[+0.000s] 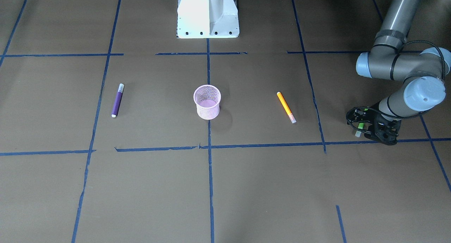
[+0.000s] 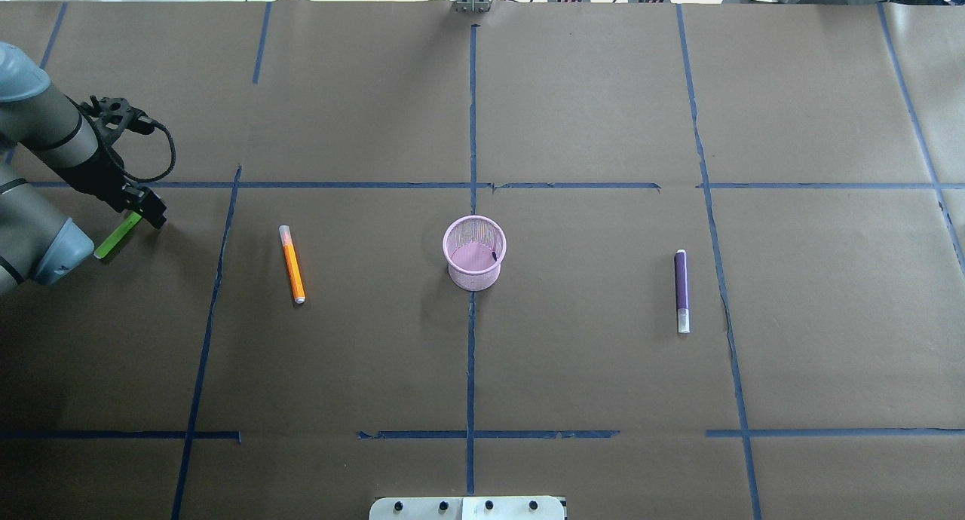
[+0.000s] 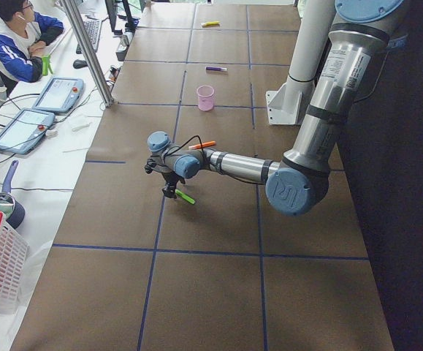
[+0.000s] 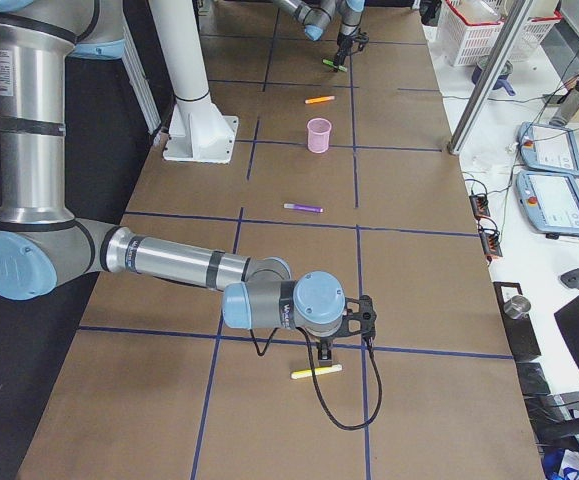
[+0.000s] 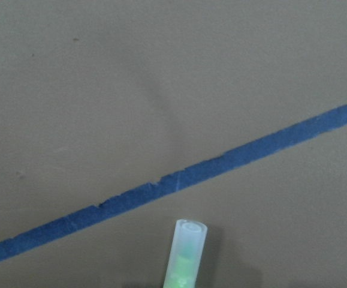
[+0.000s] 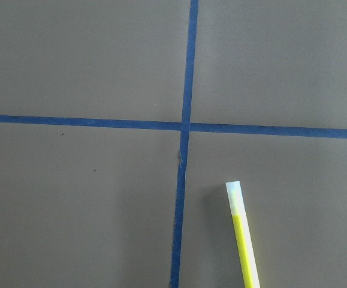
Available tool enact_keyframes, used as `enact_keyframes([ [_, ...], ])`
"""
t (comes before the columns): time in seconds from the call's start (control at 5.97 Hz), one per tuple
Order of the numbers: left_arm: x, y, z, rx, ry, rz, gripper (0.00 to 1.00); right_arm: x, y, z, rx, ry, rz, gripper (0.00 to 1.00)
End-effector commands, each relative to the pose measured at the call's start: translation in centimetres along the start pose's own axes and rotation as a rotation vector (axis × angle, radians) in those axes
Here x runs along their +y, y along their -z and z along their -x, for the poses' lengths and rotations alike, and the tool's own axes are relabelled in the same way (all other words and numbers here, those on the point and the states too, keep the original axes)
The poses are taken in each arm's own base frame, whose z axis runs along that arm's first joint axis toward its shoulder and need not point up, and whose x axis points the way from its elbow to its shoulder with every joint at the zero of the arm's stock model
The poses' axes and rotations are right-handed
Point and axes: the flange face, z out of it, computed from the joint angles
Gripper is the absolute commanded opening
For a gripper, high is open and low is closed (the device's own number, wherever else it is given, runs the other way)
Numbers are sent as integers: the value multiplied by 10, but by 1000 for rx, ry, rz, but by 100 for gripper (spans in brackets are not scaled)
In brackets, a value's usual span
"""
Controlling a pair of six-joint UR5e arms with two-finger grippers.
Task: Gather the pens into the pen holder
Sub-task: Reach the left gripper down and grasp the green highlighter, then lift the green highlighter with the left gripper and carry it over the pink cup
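Left end effector [image 2: 145, 212] looks open around the green pen [image 2: 114, 240], which lies flat. We fear it strikes the rim of the pen holder [image 2: 473, 277] and topples it.

Pen holder [image 2: 473, 253] stands mid-table [image 2: 588, 369], on the centre tape line [image 2: 471, 354], straight out from the robot base [image 2: 467, 508]. Left-side pen [image 2: 292, 264] lies flat, well apart on the holder's left; right-side pen [image 2: 681, 291] lies flat, well apart on its right. Far-left pen [image 2: 117, 237] sits past the left-side pen, one end under the left gripper [image 2: 147, 207]. Far-right pen [image 4: 316, 372] lies at the table's right end, just beside the right gripper [image 4: 326, 348].
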Motion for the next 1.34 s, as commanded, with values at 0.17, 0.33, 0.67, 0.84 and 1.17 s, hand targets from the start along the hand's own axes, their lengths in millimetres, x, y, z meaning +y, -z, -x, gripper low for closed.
enact_keyframes([
  [0.17, 4, -2, 4, -3, 5, 5, 22, 0, 0, 0, 0, 0, 0, 100],
  [0.33, 4, 1, 4, -2, 7, -1, 7, 0, 0, 0, 0, 1, -1, 100],
  [0.67, -2, 19, 1, -64, -9, -55, 0, 0, 0, 1, -2, 1, -1, 100],
  [0.84, -4, 28, -6, -67, -23, -77, 0, 1, 0, 0, -2, 0, 0, 100],
  [1.17, -19, 101, -55, -61, -125, -244, 0, 1, 0, 0, -2, 1, -1, 100],
])
